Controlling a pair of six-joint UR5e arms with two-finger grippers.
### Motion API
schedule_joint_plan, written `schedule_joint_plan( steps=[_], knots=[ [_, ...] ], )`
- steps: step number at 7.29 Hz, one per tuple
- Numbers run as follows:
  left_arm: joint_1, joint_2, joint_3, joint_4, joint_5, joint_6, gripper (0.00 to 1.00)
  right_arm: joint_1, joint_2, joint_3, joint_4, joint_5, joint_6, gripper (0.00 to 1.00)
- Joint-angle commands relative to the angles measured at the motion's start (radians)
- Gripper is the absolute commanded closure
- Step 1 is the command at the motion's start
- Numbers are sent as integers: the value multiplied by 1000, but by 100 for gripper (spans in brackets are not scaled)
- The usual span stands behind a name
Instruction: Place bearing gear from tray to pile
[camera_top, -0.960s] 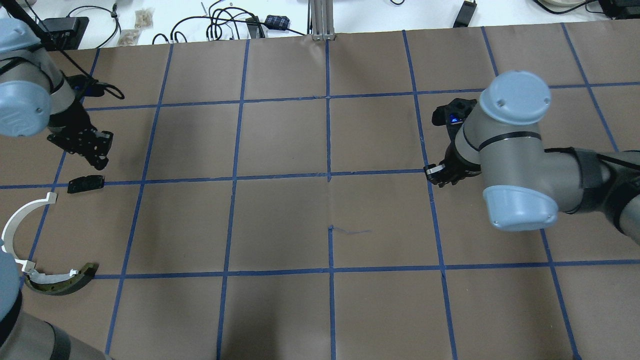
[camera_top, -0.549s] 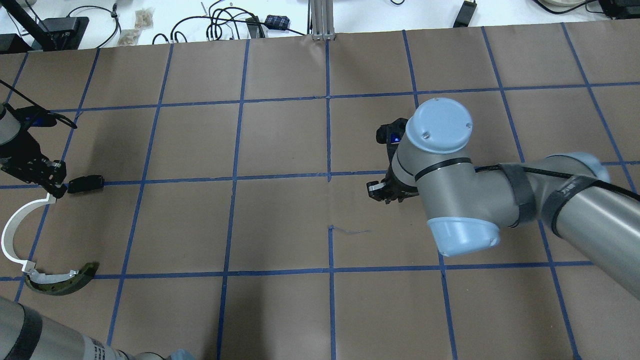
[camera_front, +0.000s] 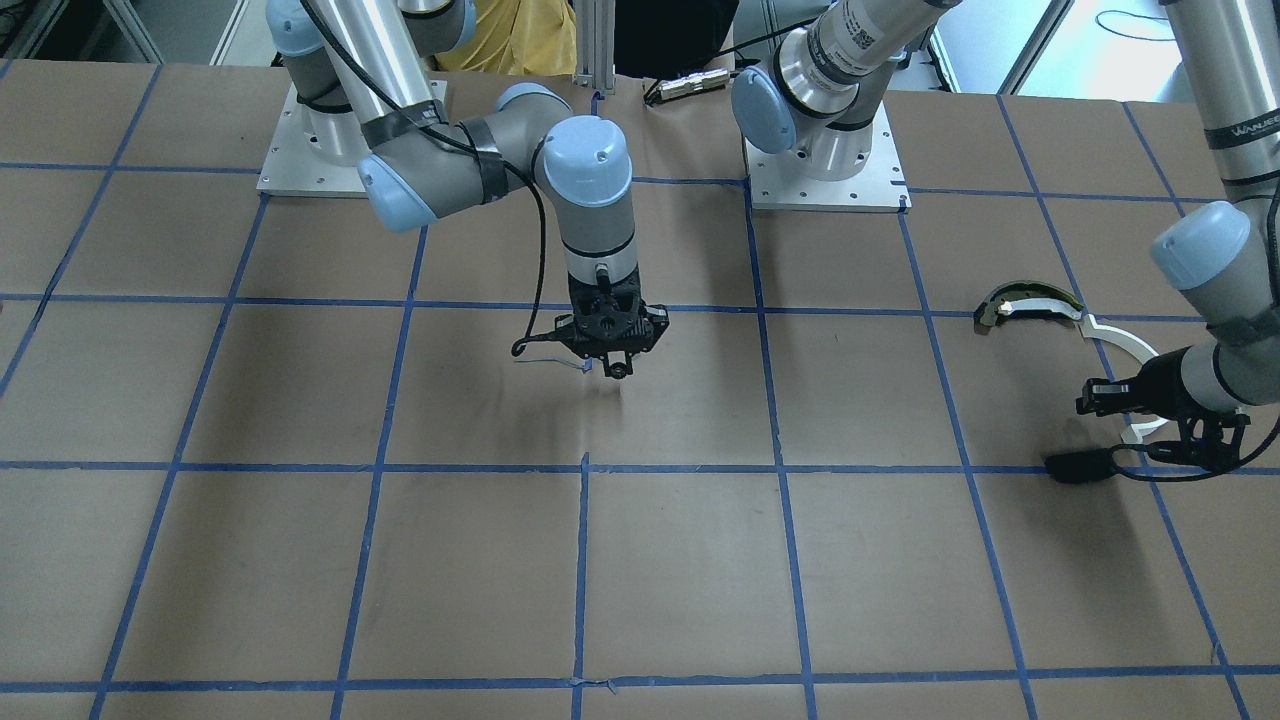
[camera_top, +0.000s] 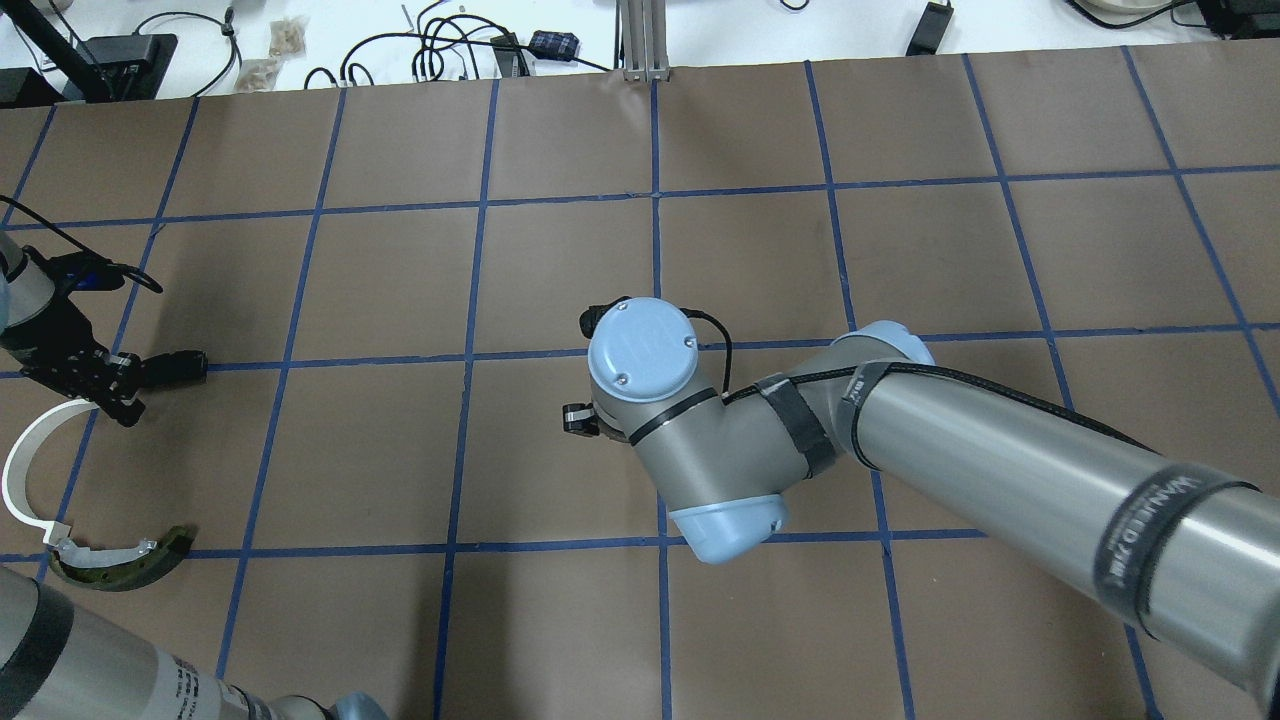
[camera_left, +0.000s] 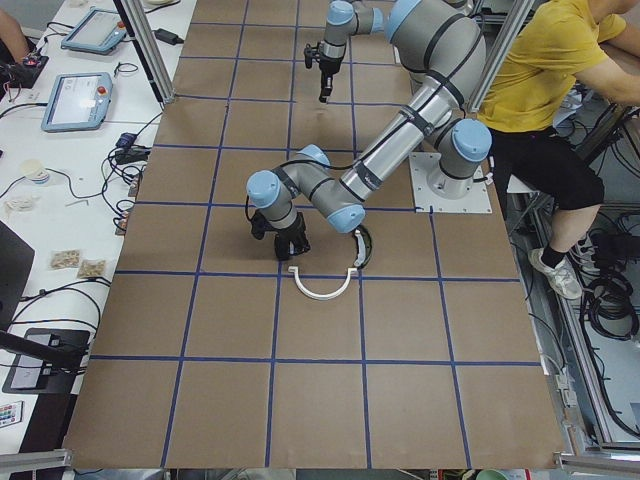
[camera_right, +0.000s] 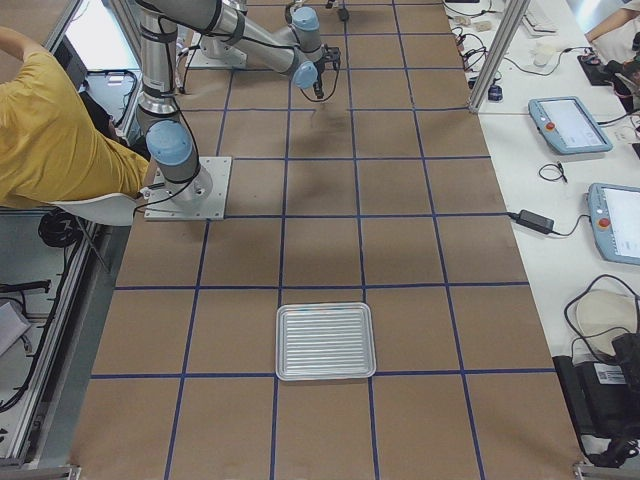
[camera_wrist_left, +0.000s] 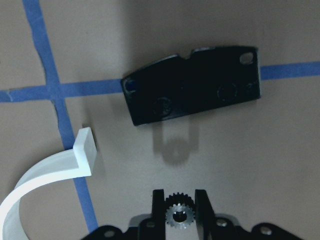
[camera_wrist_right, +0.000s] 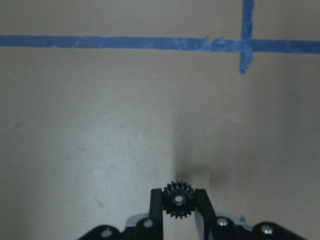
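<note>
My left gripper (camera_wrist_left: 179, 200) is shut on a small silver gear (camera_wrist_left: 179, 216) and hangs low over the pile. It is just beside the flat black plate (camera_wrist_left: 192, 85) and the end of the white arc strip (camera_wrist_left: 50, 172). In the overhead view the left gripper (camera_top: 115, 390) is left of the plate (camera_top: 175, 368), with the white arc (camera_top: 20, 465) and the dark curved piece (camera_top: 125, 565) nearer me. My right gripper (camera_wrist_right: 178, 192) is shut on a small black gear (camera_wrist_right: 177, 200) and holds it above bare paper near the table's middle (camera_front: 618, 368).
The silver tray (camera_right: 325, 308) lies at the table's right end and looks empty. Brown paper with blue tape gridlines (camera_top: 660, 360) covers the table. A person in yellow (camera_left: 560, 90) sits behind the robot bases. Cables and tablets lie along the far edge.
The right arm has swept left from the table's right side to its middle, still holding the black gear. The left gripper has moved left and down to beside the black plate.
</note>
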Motion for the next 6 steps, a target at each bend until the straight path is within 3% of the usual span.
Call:
schedule_joint_plan(
  steps=[1, 2, 3, 4, 5, 6],
  knots=[
    [1, -16, -2, 5, 2, -2, 100, -18, 81, -71, -11, -6, 9, 45],
    [1, -13, -4, -6, 3, -8, 93, -44, 76, -73, -7, -4, 10, 10],
    [1, -14, -2, -6, 5, -7, 89, -79, 63, -73, 3, -4, -7, 0],
    [2, -16, -4, -9, 6, -7, 81, -134, 32, -73, 44, -1, -109, 0],
    [20, -14, -8, -33, 5, -8, 56, -224, -52, -75, 157, -3, -266, 0],
    [33, -11, -16, -39, 5, -11, 19, -337, -162, -78, 315, -3, -412, 0]
  ],
)
